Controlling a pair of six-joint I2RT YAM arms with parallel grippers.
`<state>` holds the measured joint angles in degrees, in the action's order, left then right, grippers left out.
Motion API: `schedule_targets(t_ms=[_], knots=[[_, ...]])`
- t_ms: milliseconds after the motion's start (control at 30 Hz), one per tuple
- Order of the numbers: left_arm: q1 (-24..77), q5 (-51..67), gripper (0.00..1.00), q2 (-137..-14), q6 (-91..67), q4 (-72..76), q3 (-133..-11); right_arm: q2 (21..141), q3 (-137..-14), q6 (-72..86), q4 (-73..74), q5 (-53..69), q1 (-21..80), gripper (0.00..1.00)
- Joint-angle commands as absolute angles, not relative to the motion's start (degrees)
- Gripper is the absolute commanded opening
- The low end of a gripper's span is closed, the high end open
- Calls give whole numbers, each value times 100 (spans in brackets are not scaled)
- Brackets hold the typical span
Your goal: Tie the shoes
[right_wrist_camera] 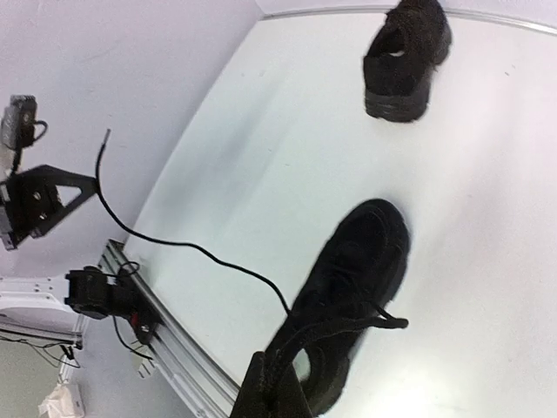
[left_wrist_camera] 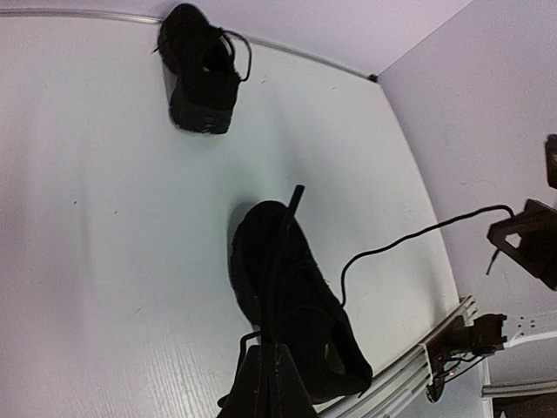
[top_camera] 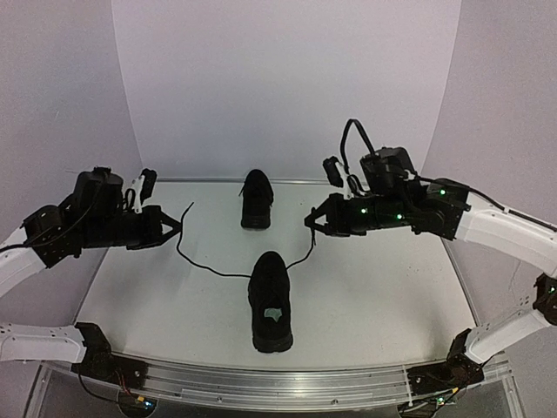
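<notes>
1. My left tool (top_camera: 176, 228) is closed on the left end of the thin black lace (top_camera: 209, 268) and holds it out to the side, above the white bench (top_camera: 383, 287).
2. The near black low-top sneaker (top_camera: 271, 305) lies in the middle of the bench. The second black sneaker (top_camera: 257, 200) waits behind it, apart.
3. My right tool (top_camera: 312, 223) is closed on the right end of the lace (top_camera: 305, 253). I judge that both ends are drawn apart to take the slack before crossing.

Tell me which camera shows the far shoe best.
The left wrist view: the far shoe is whole and large, laces visible. The top view shows the shoe small; the right wrist view shows it cropped at the top edge.
</notes>
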<state>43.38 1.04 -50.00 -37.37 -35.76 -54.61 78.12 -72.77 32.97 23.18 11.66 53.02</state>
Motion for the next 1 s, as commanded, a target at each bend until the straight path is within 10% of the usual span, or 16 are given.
schedule_targets(t_ms=[0, 433, 700, 967], knots=[[4333, 500, 0, -4006, -3689, -3260, -4781, 8523, -7940, 3229, 1738, 1857, 5376, 0], [4342, 1059, 0, -2850, -3767, -3083, -4241, 11565, -10531, 3160, 1362, 2550, 6134, 0], [4336, 1062, 0, -2559, -3772, -3352, -4342, 12297, -10898, 3398, 1424, 3094, 6356, 44], [4333, 1003, 0, -2694, -3796, -3139, -4174, 11770, -10659, 3295, 1703, 2999, 6295, 54]])
